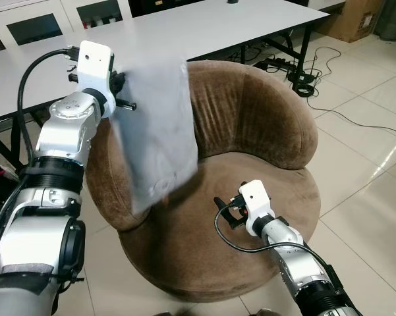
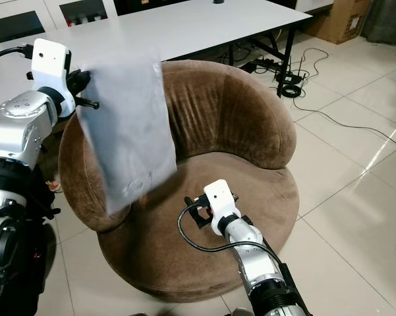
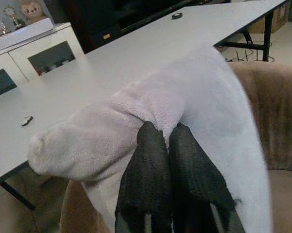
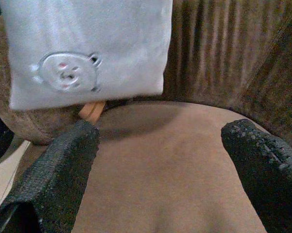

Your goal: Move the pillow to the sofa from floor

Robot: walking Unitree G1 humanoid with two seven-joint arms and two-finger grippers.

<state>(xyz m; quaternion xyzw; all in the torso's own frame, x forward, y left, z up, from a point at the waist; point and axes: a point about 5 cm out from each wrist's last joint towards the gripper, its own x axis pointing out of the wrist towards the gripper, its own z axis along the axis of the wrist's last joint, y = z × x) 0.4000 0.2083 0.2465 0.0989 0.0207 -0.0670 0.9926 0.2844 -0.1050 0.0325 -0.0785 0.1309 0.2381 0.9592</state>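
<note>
A flat grey pillow [image 1: 159, 135] with a small bear face [image 4: 68, 73] near its lower edge hangs over the left side of the round brown sofa chair [image 1: 250, 118]. My left gripper [image 3: 161, 133] is shut on the pillow's top corner, held high by the chair's left arm [image 1: 122, 99]. My right gripper [image 4: 160, 145] is open low over the brown seat cushion [image 1: 250, 197], its fingers [image 4: 68, 160] spread wide and apart from the pillow's lower edge.
A long white table [image 1: 184, 33] stands right behind the chair, with white cabinets [image 1: 33, 23] beyond it. Cables and a power strip [image 1: 296, 72] lie on the tiled floor at the right. A cardboard box [image 1: 356, 16] sits at the far right.
</note>
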